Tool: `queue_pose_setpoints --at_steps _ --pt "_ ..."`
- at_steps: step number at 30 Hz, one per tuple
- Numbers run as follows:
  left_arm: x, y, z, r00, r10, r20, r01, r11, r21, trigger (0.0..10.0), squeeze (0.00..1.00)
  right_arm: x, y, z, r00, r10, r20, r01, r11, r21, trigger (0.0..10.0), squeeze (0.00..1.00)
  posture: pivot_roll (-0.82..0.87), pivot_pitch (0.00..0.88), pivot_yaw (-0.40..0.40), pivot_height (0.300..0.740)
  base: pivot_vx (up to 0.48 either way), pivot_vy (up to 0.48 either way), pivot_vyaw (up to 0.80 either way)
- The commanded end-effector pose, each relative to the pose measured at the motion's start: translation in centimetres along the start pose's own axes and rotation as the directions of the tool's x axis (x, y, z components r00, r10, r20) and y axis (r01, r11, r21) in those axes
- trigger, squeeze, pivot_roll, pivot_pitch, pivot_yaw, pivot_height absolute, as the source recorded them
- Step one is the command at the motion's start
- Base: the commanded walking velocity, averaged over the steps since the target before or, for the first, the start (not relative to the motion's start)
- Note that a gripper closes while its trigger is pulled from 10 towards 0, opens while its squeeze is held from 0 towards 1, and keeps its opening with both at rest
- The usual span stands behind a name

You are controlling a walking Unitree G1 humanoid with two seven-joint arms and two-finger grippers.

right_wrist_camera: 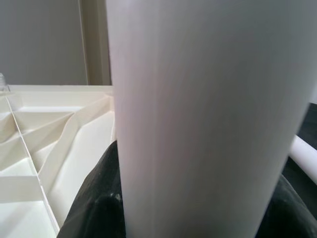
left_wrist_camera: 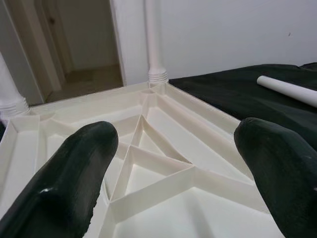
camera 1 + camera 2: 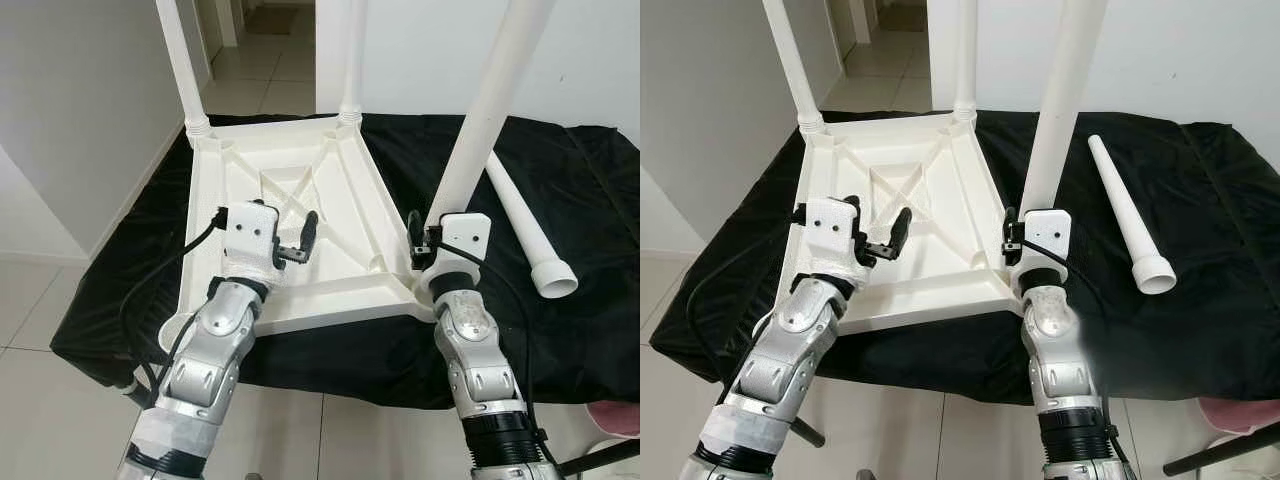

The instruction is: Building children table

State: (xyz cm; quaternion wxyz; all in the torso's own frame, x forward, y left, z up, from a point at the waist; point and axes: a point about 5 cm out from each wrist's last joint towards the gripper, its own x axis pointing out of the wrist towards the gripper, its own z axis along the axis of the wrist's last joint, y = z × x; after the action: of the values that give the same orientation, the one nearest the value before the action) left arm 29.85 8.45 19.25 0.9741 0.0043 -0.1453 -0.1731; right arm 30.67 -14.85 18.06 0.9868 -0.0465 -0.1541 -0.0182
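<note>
Centrally, an upturned white children's table (image 3: 300,190) lies on a black cloth (image 3: 560,180). At its lower right corner the right gripper (image 3: 428,240) clasps an upright white leg (image 3: 480,120). The left gripper (image 3: 300,240) hovers above the ribbed underside, fingers (image 2: 69,178) wide. A loose leg (image 3: 525,225) lies at right.

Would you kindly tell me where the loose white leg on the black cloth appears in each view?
Left eye view: loose leg on the cloth, right of the tabletop.
Right eye view: same place.
Left wrist view: on the cloth beyond the tabletop's rim.
Right wrist view: probably the pale strip behind the upright leg.
Shared landmark: the upturned tabletop.
</note>
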Motion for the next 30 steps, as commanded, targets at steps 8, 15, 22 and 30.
queue_pose_setpoints --at_steps 8,15,22,30 --pt "-1.6 -2.2 -1.2 0.939 -0.342 -0.024 0.343 0.939 0.032 10.0 0.00 -0.4 0.1 0.0 1.000 0.015 0.019 -0.015 1.000 0.009 10.0 0.00 -0.05 0.001 0.071 0.740 0.000 0.000 0.00" --pt "-3.3 -2.6 -1.7 0.861 -0.503 -0.070 0.506 0.862 0.027 10.0 0.00 0.7 1.0 0.1 0.999 0.034 0.026 -0.035 0.999 0.015 10.0 0.00 -0.04 0.010 0.080 0.740 0.000 0.000 0.00" --pt "-3.7 -1.9 -3.1 0.857 -0.483 -0.183 0.499 0.865 0.056 10.0 0.00 1.2 1.4 0.5 0.997 0.056 0.044 -0.056 0.998 0.002 10.0 0.00 -0.03 0.038 0.070 0.740 0.000 0.000 0.00" --pt "-3.4 -1.3 -3.1 0.856 -0.464 -0.230 0.486 0.872 0.051 10.0 0.00 0.2 0.7 -0.7 0.994 0.104 0.019 -0.103 0.994 -0.028 10.0 0.00 -0.03 0.033 0.083 0.740 0.000 0.000 0.00"
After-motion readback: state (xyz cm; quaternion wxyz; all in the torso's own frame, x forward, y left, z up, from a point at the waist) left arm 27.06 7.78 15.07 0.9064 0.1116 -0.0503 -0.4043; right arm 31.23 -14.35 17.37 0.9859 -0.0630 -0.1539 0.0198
